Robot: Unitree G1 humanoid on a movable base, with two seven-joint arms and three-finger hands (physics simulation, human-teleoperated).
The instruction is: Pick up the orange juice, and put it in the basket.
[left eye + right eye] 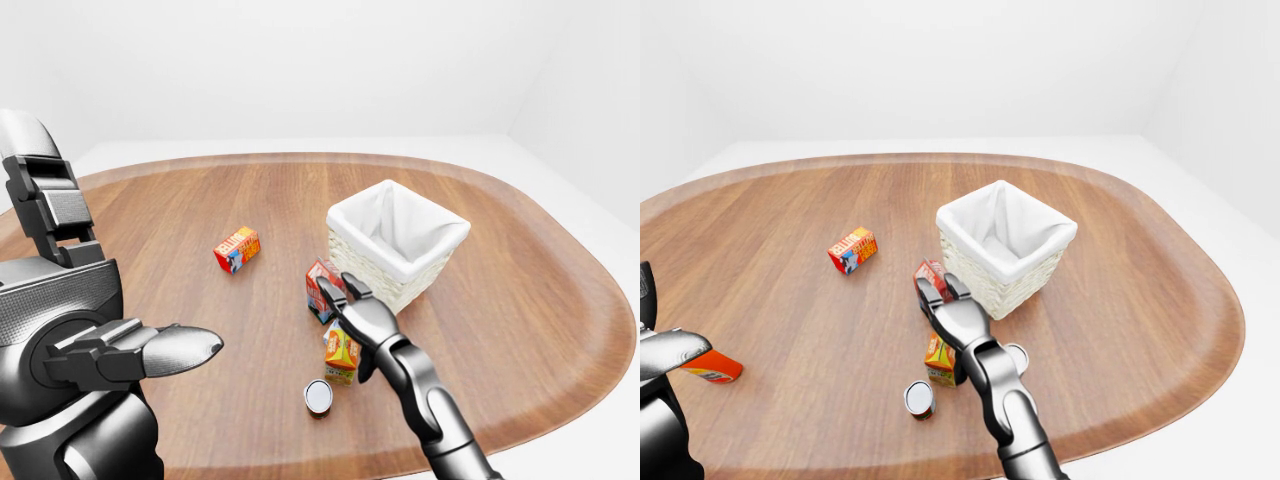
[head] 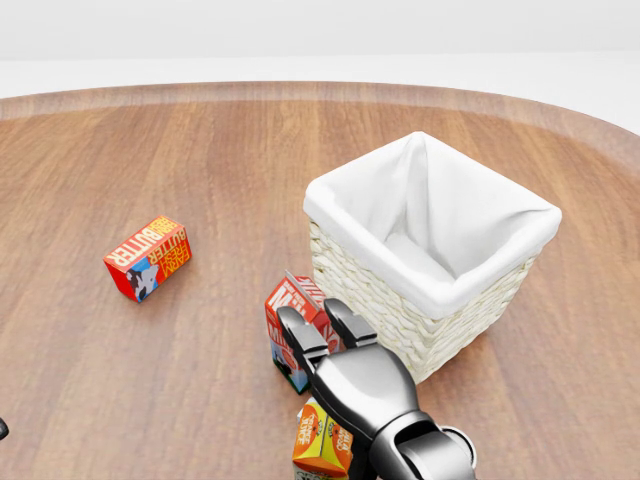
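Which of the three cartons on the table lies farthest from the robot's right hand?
The butter carton, alone at the left; milk carton and juice carton sit beside the right hand.

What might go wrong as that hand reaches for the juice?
The right hand hangs open above the orange juice, with the milk carton right beside it, so the fingers might tip the milk. A can lies near the juice and could be bumped. A loose grip might drop the juice short of the basket.

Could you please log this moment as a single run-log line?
phase: reaching | right hand: open, fingers above orange juice, no grasp | milk carton beside it | basket: empty | left hand: idle
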